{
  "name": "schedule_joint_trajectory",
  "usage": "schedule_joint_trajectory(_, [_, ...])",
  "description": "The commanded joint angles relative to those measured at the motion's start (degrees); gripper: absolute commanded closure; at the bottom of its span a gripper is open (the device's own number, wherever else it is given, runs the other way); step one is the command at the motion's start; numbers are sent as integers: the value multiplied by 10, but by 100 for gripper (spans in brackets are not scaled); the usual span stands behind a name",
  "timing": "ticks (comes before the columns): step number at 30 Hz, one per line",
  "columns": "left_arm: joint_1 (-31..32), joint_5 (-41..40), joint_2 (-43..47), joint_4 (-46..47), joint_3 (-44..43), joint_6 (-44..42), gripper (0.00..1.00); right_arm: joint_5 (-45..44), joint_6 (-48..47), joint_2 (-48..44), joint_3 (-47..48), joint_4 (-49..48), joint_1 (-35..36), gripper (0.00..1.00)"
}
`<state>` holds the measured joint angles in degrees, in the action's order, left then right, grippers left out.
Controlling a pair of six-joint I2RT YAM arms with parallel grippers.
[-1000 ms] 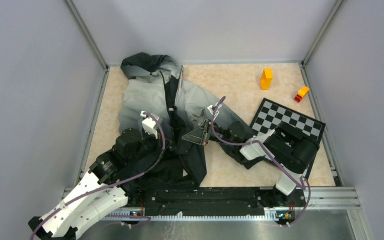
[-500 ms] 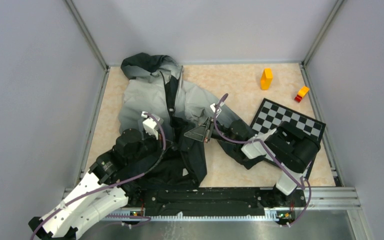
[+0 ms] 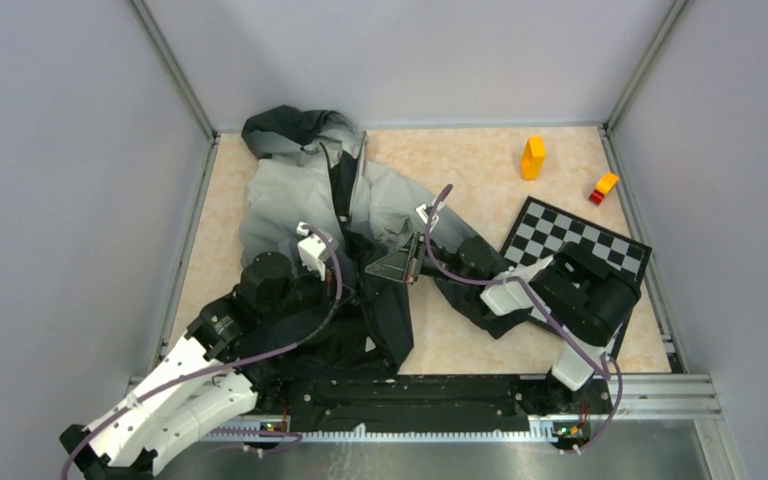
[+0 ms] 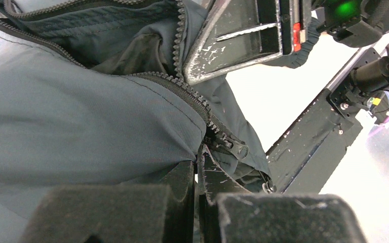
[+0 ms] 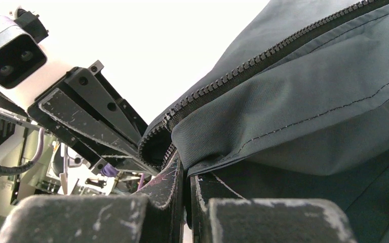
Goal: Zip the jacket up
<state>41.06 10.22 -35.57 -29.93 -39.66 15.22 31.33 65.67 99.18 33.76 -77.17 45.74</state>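
Note:
The jacket (image 3: 300,195) lies spread on the table with its dark hood at the back, its front open, and its black hem bunched near the arms. In the left wrist view, my left gripper (image 4: 197,169) is shut on the jacket's fabric (image 4: 81,116), just beside the zipper slider (image 4: 231,144). In the top view it (image 3: 352,282) sits in the dark folds. My right gripper (image 5: 186,174) is shut on the other front edge, under its zipper teeth (image 5: 233,76). In the top view it (image 3: 370,272) is close to the left gripper's right side.
A black-and-white checkerboard (image 3: 585,240) lies at the right, under the right arm. An orange block (image 3: 532,157) and a small orange-and-red block (image 3: 603,187) stand at the back right. Grey walls enclose the table, and a black rail (image 3: 410,395) runs along the near edge.
My left arm has shifted a little to the right. My right gripper has barely moved. Both grips hold.

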Motion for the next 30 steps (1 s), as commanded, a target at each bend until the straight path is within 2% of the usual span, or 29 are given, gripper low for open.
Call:
schedule_joint_trajectory(1, [1, 55, 19, 56, -13, 3, 100, -14, -12, -7, 21, -18, 1, 100])
schedule_joint_trajectory(4, [1, 33, 33, 56, -9, 23, 100, -15, -14, 2, 19, -23, 1, 100])
schedule_joint_trajectory(8, [1, -45, 50, 28, -9, 71, 100, -19, -22, 11, 15, -30, 2, 100])
schedule_joint_trajectory(14, [1, 17, 45, 51, 9, 84, 100, -27, -29, 10, 24, -13, 7, 100])
schedule_joint_trajectory(20, [1, 55, -4, 19, -8, 56, 100, -32, -24, 6, 27, -10, 8, 100])
schedule_joint_trajectory(26, [1, 70, -20, 8, -19, 41, 100, -36, -26, 2, 25, -7, 9, 100])
schedule_joint_trajectory(30, [1, 42, -17, -1, -20, 59, 100, -31, -24, 8, 22, -24, 9, 100])
